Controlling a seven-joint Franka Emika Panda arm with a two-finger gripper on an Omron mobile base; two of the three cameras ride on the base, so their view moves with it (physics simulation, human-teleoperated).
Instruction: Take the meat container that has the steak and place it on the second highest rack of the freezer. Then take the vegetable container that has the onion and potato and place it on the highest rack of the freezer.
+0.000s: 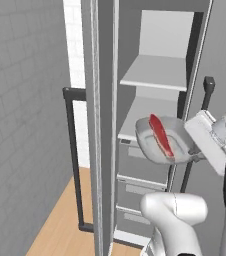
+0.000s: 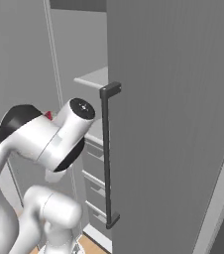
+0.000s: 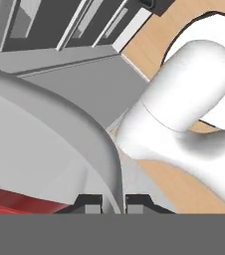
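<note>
- Meat container (image 1: 161, 141): round, shallow, grey; held in the air, tipped steeply so its open side faces the left base camera. It sits in front of the open freezer, level with the lower of the two visible racks and just short of that rack's front edge.
- Steak (image 1: 160, 135): red, long strip lying inside the container, running diagonally from upper left to lower right. In the hand view a red patch (image 3: 20, 203) of it shows at the lower left, inside the container wall.
- Fingers (image 3: 114, 202): closed on the container's rim (image 3: 104, 149), one dark tip on each side of the thin grey wall.
- Arm: white link (image 1: 210, 137) reaches the container from the right in the left base view; in the right base view the wrist joint (image 2: 59, 136) hides the container.
- Freezer racks: upper rack (image 1: 155, 72) and lower rack (image 1: 147, 112), both light grey and bare. Grey drawers (image 1: 140, 172) stacked beneath them.
- Freezer doors: one door edge (image 1: 102, 125) stands open at left with a dark bar handle (image 1: 72, 160); the other door (image 2: 173, 124) carries a dark vertical handle (image 2: 106, 156).
- Floor (image 1: 60, 225): light wood.
</note>
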